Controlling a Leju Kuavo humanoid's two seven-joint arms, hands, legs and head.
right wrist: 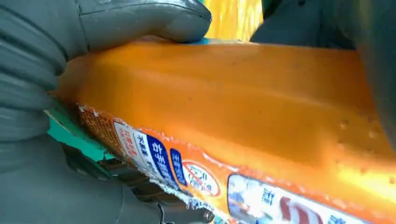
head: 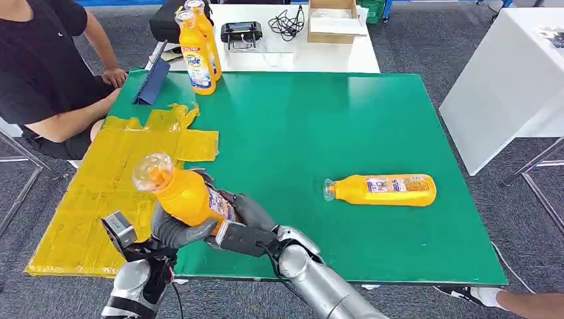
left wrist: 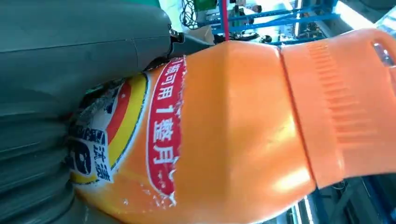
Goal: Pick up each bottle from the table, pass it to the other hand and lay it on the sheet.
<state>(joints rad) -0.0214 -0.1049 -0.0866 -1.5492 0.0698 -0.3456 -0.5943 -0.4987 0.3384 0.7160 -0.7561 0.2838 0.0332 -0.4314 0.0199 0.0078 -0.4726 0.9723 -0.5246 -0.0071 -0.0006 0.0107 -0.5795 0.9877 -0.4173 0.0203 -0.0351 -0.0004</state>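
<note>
Above the green table (head: 372,119) both hands, left hand (head: 174,229) and right hand (head: 249,216), grasp one orange bottle (head: 186,196) (cap tilted up).

Left hand (head: 174,229), right hand (head: 246,222): both grip bottle (head: 189,198).

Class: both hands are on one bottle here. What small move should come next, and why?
Probably the right hand should let go. The left hand also grips the bottle, which hangs at the edge of the yellow sheet, where it must be laid.
</note>
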